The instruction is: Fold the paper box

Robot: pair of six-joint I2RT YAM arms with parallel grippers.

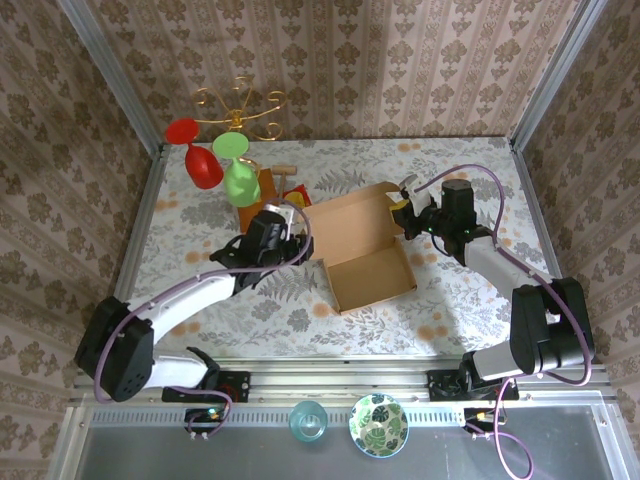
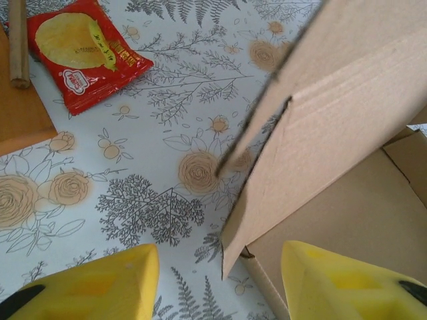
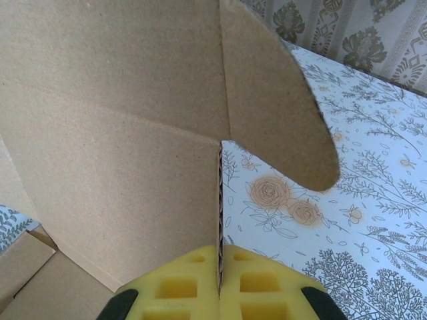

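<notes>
Entry, bench state.

- Your paper box [image 1: 365, 268] sits near the middle of the floral tablecloth [image 1: 200, 290]. It is part-formed, with a shallow tray on the near side and a wider panel joined to it toward 11 o'clock.
- Your right gripper [image 1: 404, 205] is at the box's 2 o'clock corner. In the right wrist view its yellow pads [image 3: 180, 288] are pressed together on the edge of an upright cardboard wall, so it has a pinch grip on the box. A rounded flap stands out from that wall toward 1 o'clock.
- Your left gripper [image 1: 296, 222] is at the box's 9 o'clock side. In the left wrist view its yellow fingers [image 2: 113, 287] stand about half apart. The lower corner of a tilted cardboard panel hangs in the gap between them and touches neither pad that you can see. It holds nothing.
- A red snack packet [image 2: 80, 50] lies flat on the cloth at 11 o'clock in the left wrist view, just beside a wooden mallet [image 2: 20, 113].
- From above, a red glass [image 1: 200, 165] and a green glass [image 1: 238, 180] stand at 10 o'clock from the box, near a gold wire rack [image 1: 240, 105].
- A patterned bowl [image 1: 378, 425] and a blue glass [image 1: 308, 420] sit on the near ledge at 6 o'clock, well apart from the box.
</notes>
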